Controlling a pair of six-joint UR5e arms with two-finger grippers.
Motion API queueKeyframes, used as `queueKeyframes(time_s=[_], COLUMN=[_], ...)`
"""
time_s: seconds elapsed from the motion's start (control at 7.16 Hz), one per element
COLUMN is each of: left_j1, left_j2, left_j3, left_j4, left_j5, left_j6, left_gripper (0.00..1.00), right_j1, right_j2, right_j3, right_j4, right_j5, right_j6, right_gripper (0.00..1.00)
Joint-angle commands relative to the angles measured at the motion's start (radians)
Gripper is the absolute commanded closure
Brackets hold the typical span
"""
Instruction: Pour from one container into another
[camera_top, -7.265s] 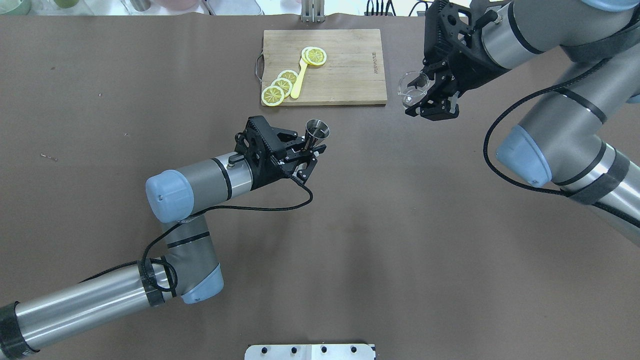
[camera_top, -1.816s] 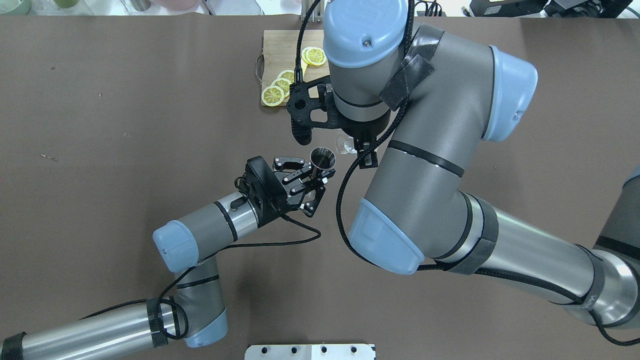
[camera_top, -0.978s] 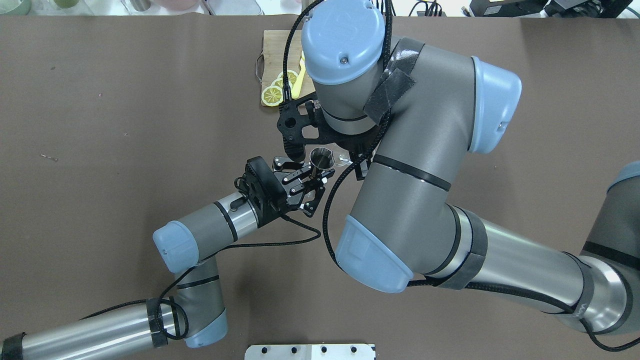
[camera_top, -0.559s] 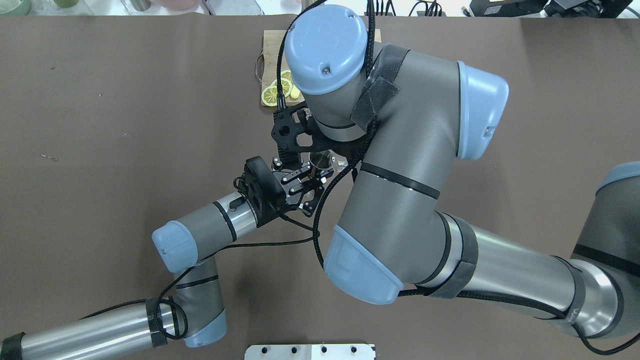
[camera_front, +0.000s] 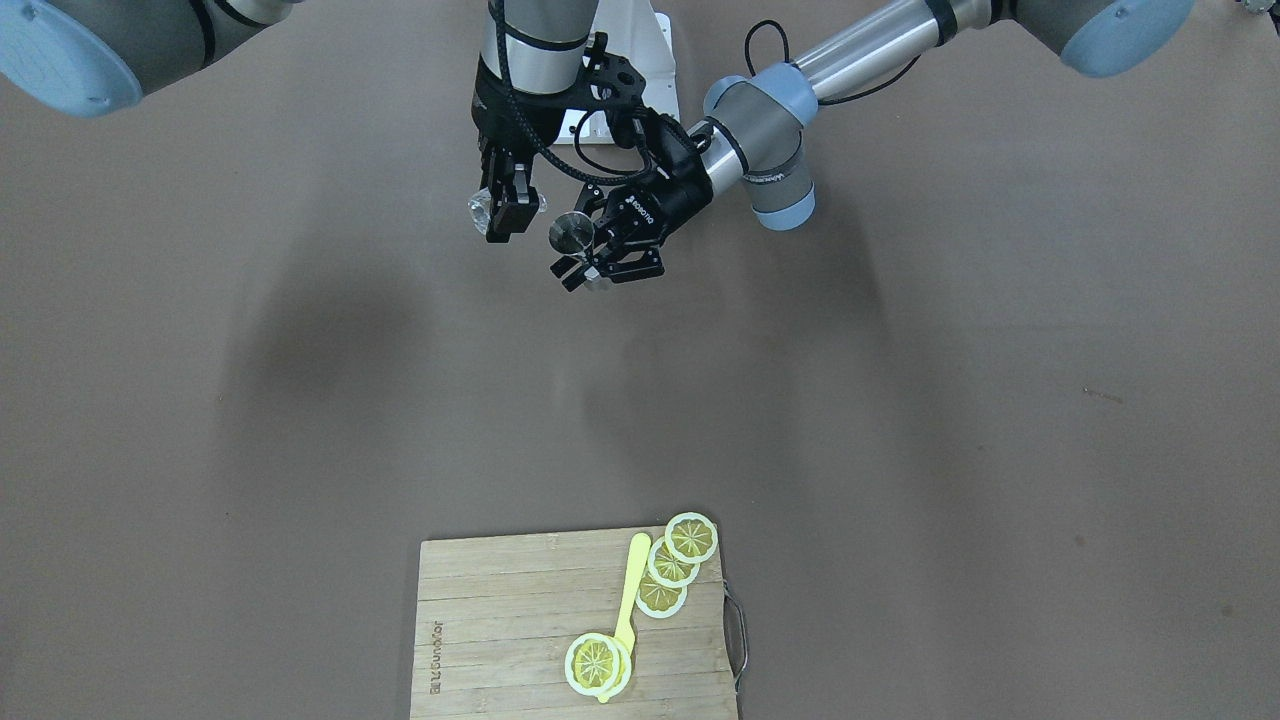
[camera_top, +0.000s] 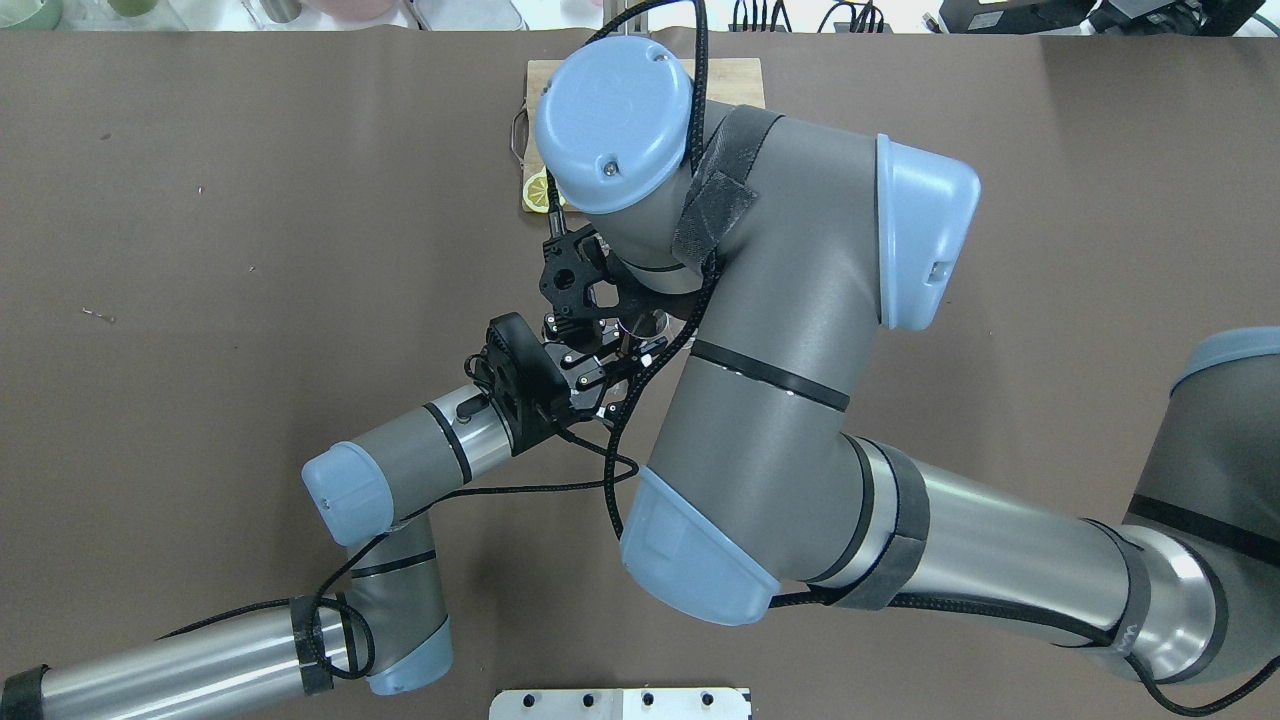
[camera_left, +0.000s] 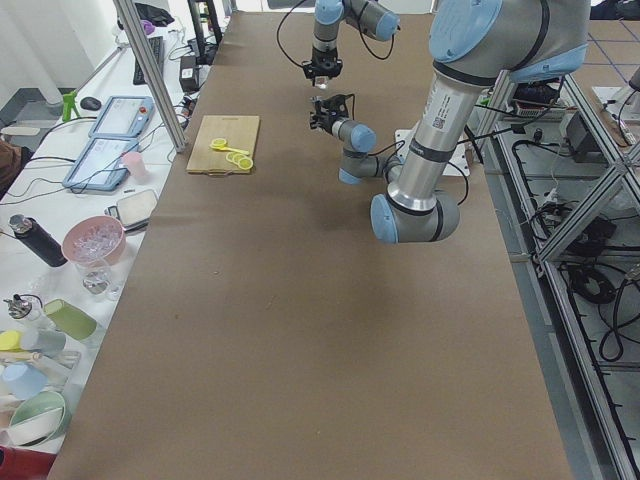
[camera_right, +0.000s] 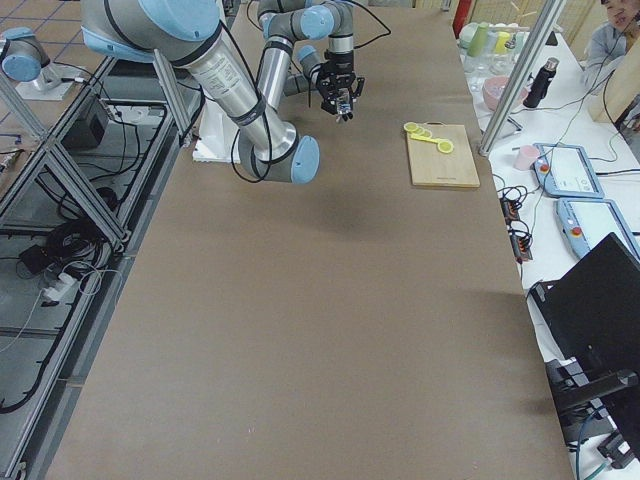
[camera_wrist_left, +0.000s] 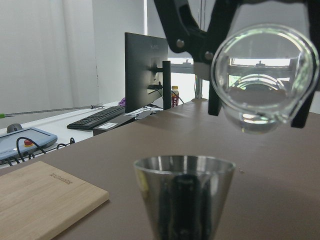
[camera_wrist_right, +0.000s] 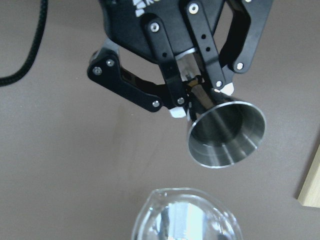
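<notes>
A steel cone-shaped jigger (camera_front: 572, 232) is held upright above the table, my left gripper (camera_front: 600, 262) shut on its stem. In the right wrist view its open mouth (camera_wrist_right: 226, 132) shows, clamped by the black fingers (camera_wrist_right: 165, 65). My right gripper (camera_front: 505, 212) is shut on a small clear glass beaker (camera_front: 481, 208). In the left wrist view the beaker (camera_wrist_left: 262, 82) hangs tipped, mouth toward the camera, above and to the right of the jigger (camera_wrist_left: 184, 195). In the overhead view the right arm hides the beaker, and only the jigger's rim (camera_top: 647, 324) shows.
A wooden cutting board (camera_front: 500, 600) with lemon slices (camera_front: 690, 537) and a yellow spoon (camera_front: 628, 590) lies at the table's far side from the robot. The right arm's big elbow (camera_top: 760, 330) hangs over the table's middle. Cups and bottles (camera_left: 92, 240) stand on a side bench.
The right arm has swung further across toward the left gripper, bringing the beaker from the board's side to close beside the jigger. The left arm has hardly moved.
</notes>
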Motion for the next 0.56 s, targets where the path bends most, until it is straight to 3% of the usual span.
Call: queueKeyframes(time_s=[0.0,0.42], left_j1=[0.000,0.000], left_j2=[0.000,0.001], left_j3=[0.001,0.000], left_j4=[-0.001,-0.003], left_j5=[0.001,0.000], left_j6=[0.000,0.000], left_gripper=[1.00,1.00], right_j1=[-0.001,-0.003], right_j2=[0.011,0.008], right_j3=[-0.004,0.010], right_j4=[-0.009,-0.011], right_j5=[-0.005,-0.002], right_j6=[-0.003,-0.004], right_gripper=[1.00,1.00])
